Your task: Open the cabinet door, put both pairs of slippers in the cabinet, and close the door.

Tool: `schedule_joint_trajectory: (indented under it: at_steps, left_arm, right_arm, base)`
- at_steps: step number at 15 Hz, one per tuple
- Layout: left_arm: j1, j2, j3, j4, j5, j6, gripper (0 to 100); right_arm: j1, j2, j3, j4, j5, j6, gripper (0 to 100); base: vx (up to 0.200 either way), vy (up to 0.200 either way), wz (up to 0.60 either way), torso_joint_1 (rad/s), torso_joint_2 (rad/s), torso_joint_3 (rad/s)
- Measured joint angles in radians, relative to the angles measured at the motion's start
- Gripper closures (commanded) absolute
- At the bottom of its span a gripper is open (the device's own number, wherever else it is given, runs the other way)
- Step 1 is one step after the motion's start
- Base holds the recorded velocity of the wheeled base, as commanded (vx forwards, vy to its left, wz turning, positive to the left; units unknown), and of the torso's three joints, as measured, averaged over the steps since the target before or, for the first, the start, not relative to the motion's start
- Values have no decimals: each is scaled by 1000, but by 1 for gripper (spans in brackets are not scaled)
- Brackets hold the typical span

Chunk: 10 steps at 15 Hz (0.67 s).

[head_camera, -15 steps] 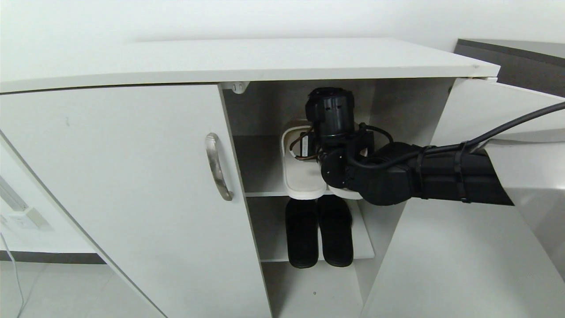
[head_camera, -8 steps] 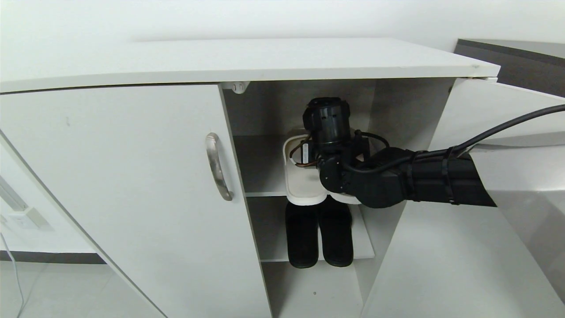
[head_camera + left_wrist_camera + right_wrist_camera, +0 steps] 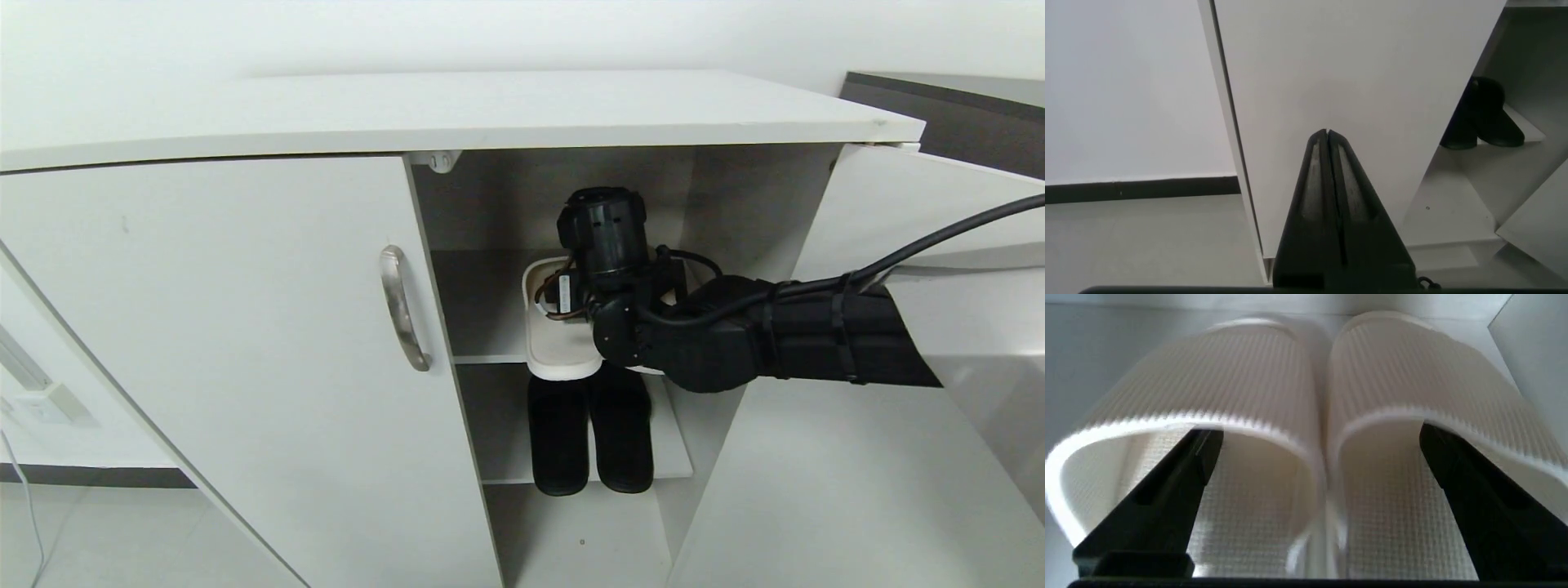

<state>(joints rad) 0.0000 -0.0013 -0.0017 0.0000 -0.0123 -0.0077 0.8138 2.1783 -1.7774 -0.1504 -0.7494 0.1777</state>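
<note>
Both white slippers [image 3: 558, 349] slid slightly outward w/ R arm [image 3: 735, 335]; R jaws spread inside them, L jaws closed.

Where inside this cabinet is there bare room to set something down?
The upper shelf is bare between the closed door and the white slippers; the lower shelf has a narrower strip left of the black slippers. The cabinet floor below is free. The upper shelf's right side is crowded by the right gripper.

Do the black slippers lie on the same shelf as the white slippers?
No, the black slippers lie on the lower shelf, while the white slippers are at the upper shelf, above them.
</note>
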Motion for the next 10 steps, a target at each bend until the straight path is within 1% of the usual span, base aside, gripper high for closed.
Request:
schedule_joint_trajectory:
  at_steps: [5, 10]
  left_arm:
    - [0, 0, 0, 0, 0, 0, 100]
    - [0, 0, 0, 0, 0, 0, 100]
  right_arm:
    - [54, -117, 140, -2, -9, 17, 0]
    - [135, -299, 353, -8, -12, 39, 0]
  base:
    - [0, 0, 0, 0, 0, 0]
    - [0, 0, 0, 0, 0, 0]
